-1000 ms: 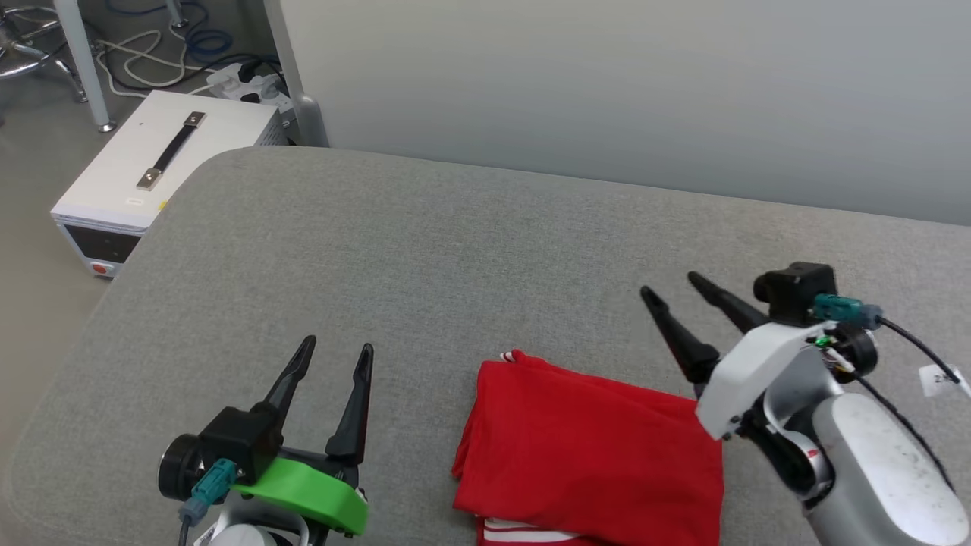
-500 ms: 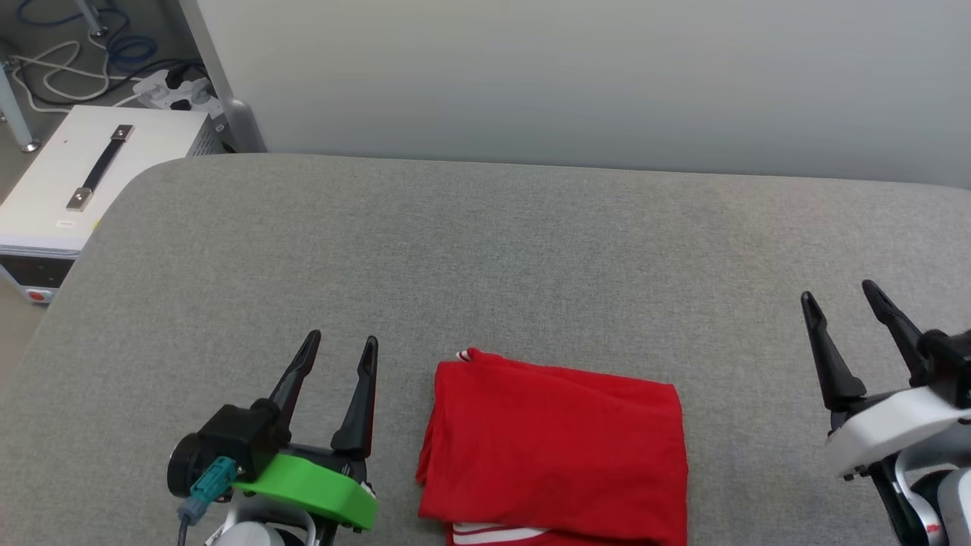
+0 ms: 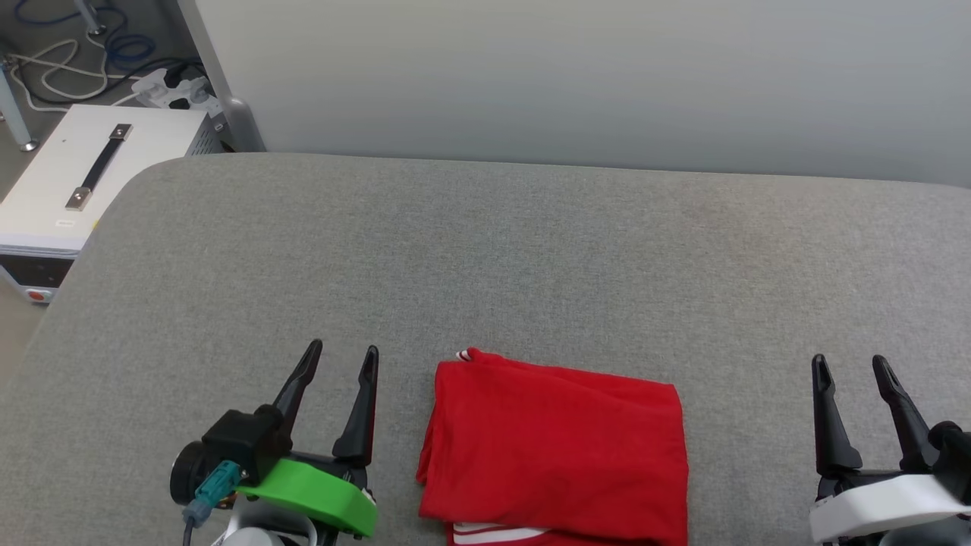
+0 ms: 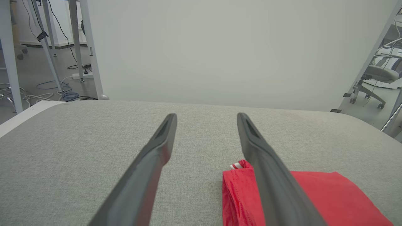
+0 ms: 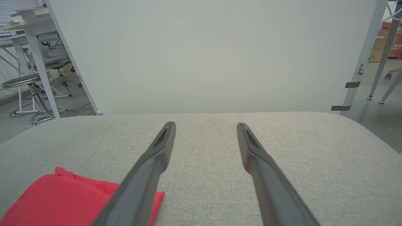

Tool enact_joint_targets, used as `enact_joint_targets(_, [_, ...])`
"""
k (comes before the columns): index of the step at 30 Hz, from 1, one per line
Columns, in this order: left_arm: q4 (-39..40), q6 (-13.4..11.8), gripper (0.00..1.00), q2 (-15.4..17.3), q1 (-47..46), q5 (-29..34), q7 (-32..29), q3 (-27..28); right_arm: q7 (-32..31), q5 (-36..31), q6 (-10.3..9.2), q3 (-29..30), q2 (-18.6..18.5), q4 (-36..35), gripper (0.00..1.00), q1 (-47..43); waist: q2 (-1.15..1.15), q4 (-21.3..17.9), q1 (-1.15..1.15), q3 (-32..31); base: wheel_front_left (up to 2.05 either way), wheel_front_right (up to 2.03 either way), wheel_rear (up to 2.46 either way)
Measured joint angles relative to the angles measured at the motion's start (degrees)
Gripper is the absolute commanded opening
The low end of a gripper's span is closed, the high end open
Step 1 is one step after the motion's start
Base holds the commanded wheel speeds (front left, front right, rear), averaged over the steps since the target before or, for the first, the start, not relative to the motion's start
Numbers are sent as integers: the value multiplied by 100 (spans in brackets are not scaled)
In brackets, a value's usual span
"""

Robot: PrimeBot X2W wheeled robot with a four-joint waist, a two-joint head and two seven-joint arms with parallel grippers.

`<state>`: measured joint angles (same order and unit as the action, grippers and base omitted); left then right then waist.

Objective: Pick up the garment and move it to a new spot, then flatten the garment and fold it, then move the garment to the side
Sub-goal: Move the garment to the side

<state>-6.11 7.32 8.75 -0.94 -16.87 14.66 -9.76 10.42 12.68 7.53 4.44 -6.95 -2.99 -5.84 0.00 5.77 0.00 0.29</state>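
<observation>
**Figure. Folded garment between two idle grippers, three views.**

*Hidden or cut off.* The garment (image 3: 554,447) lies folded into a compact red rectangle on the grey padded table (image 3: 493,250). In the head view the bottom frame cuts off its near edge. The outward faces are plain red. Striped trim (image 3: 497,533) shows along the near edge, and a small tab of it shows at the far left corner. In the left wrist view one dark finger (image 4: 276,188) crosses the garment (image 4: 329,194) and covers part of its left side, and the frame cuts off the lower part. In the right wrist view the far part of the garment (image 5: 62,197) shows, and a finger (image 5: 141,185) partly covers it.

*Jaws.* The left gripper (image 3: 343,349) sits just to the left of the garment, fingers spread wide, with bare table between them. It holds nothing and is clear of the cloth. The right gripper (image 3: 849,361) sits well to the right of the garment, also spread wide and empty. Its wrist is cut off at the frame corner. Both wrist views confirm the gap, left gripper (image 4: 206,115) and right gripper (image 5: 205,124).

*View differences.* The head view shows a white box (image 3: 68,189) with a black strap handle, and floor cables (image 3: 68,68), far left of the garment and beyond the table edge. The left wrist view adds an office chair (image 4: 375,75) far to the right, past the pale panel (image 4: 220,50). The right wrist view adds a stool (image 5: 22,80) at the left and a cardboard box (image 5: 394,47) at the right.
</observation>
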Motion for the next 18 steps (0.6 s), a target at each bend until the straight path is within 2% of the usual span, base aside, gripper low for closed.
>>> enact_joint_targets(18, [-80, 0, 100, 14, 92, 1, 0, -122, 51, 25, 0, 11, 159, 199, 100, -106, 0, 9, 0, -95, 0, 0, 0])
